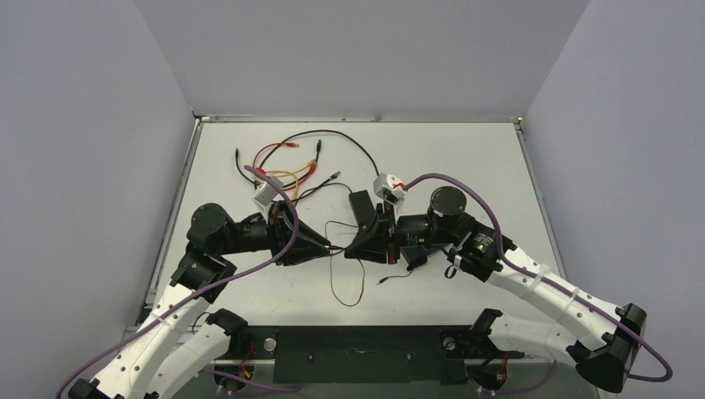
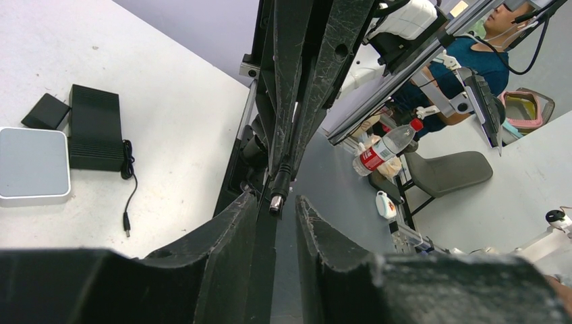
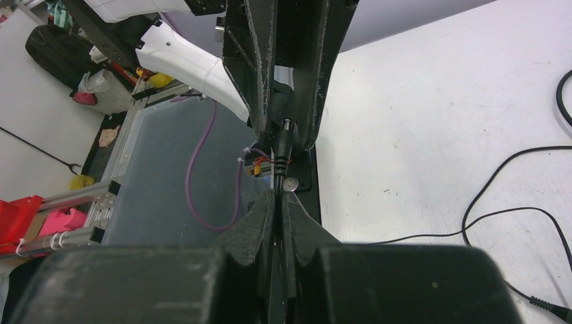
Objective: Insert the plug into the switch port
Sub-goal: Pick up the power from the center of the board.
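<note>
Tally: 2 grippers (image 2: 278, 199) (image 3: 278, 199), 1 plug (image 3: 286, 129) between them, 1 flat black box (image 2: 94, 127), 1 small black brick (image 2: 46, 111), 1 grey switch (image 2: 34, 165); loose cables (image 1: 291, 162): can't count.

Adapter (image 2: 94, 128) black. Brick (image 2: 46, 111) black. Switch (image 2: 30, 162) light grey. Table (image 2: 168, 88) white. Plug (image 2: 278, 189) black, silver tip. Arm cable (image 3: 190, 196) purple. Wires (image 1: 287, 173) red, orange.

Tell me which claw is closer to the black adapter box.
Right. The right claw sits directly in front of the black adapter box; the left claw is farther off, toward the box's left.
</note>
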